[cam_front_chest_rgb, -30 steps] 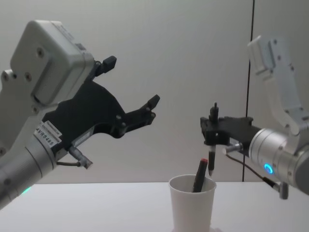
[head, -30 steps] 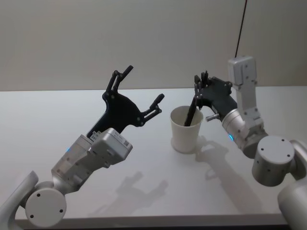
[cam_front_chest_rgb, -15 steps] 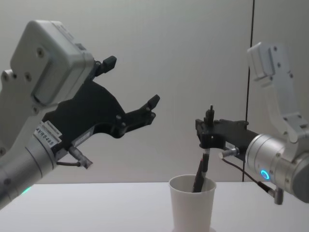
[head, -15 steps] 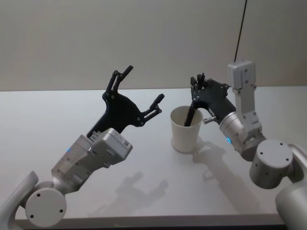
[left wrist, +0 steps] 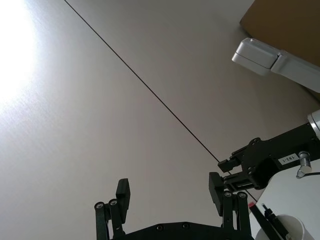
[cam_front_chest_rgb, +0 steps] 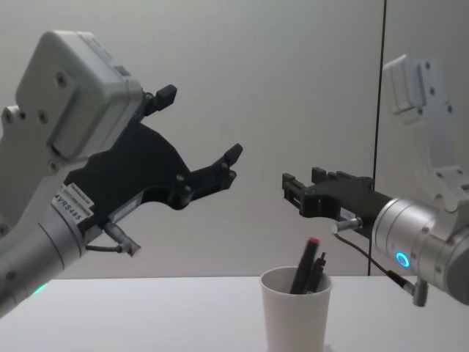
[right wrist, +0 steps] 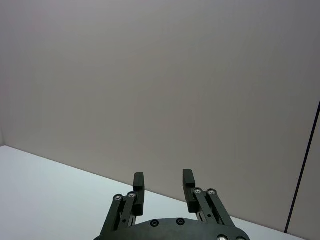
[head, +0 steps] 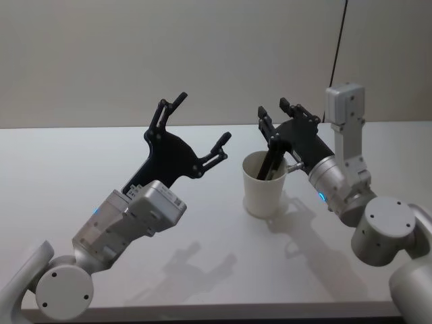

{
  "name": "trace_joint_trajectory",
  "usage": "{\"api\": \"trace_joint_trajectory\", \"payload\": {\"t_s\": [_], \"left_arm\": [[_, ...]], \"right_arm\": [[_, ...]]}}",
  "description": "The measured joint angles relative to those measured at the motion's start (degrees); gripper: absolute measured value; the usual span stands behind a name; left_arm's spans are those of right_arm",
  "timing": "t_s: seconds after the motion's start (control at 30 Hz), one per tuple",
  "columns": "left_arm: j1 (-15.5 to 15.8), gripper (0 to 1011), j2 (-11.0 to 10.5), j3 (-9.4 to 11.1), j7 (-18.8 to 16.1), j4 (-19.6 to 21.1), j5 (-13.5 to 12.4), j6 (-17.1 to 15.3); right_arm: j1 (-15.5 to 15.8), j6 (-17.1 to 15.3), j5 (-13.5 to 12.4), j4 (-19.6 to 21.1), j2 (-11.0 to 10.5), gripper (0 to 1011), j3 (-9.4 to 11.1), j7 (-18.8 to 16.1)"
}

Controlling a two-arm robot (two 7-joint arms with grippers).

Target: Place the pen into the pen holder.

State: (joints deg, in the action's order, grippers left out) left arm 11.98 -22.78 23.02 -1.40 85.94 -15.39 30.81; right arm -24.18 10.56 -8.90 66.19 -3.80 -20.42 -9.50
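Looking down from the head view, you had the pen holder (head: 264, 183) standing upright on the white table (head: 202, 270), with the pen (head: 273, 162) leaning inside it, its upper end above the rim. Your right gripper (head: 273, 113) hovered just above and behind the cup, fingers spread and holding nothing — the pen was free of it. Your left gripper (head: 202, 121) hung raised off to the left, well apart from the cup, fingers wide. From the chest view, you could see two dark pens in the cup (cam_front_chest_rgb: 296, 308), one with a red tip (cam_front_chest_rgb: 312, 241), both tilted; the right gripper (cam_front_chest_rgb: 302, 180) sat above the rim, clear of the pens, and the left gripper (cam_front_chest_rgb: 198, 125) stayed high at left. Your left wrist view caught its own spread fingers (left wrist: 122, 192) and, farther off, the right gripper (left wrist: 227, 167) over the cup's rim (left wrist: 295, 225). Your right wrist view showed its two fingers (right wrist: 138, 182) parted — nothing between them.
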Motion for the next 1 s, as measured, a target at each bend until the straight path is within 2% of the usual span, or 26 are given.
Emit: {"api": "trace_joint_trajectory", "payload": {"t_s": [0.1, 0.43, 0.57, 0.63, 1.0], "left_arm": [[0.00, 1004, 0.00, 0.00, 0.00, 0.00, 0.00, 0.00], [0.00, 1004, 0.00, 0.00, 0.00, 0.00, 0.00, 0.00], [0.00, 1004, 0.00, 0.00, 0.00, 0.00, 0.00, 0.00], [0.00, 1004, 0.00, 0.00, 0.00, 0.00, 0.00, 0.00], [0.00, 1004, 0.00, 0.00, 0.00, 0.00, 0.00, 0.00]], "right_arm": [[0.13, -0.02, -0.29, 0.31, -0.06, 512, 0.06, -0.28], [0.62, -0.14, -1.10, 1.29, -0.30, 863, 0.26, -1.05], [0.74, -0.15, -1.27, 1.59, -0.39, 933, 0.35, -1.18], [0.84, -0.15, -1.36, 1.75, -0.45, 1002, 0.40, -1.26], [1.11, -0.15, -1.55, 2.29, -0.60, 1002, 0.53, -1.44]]}}
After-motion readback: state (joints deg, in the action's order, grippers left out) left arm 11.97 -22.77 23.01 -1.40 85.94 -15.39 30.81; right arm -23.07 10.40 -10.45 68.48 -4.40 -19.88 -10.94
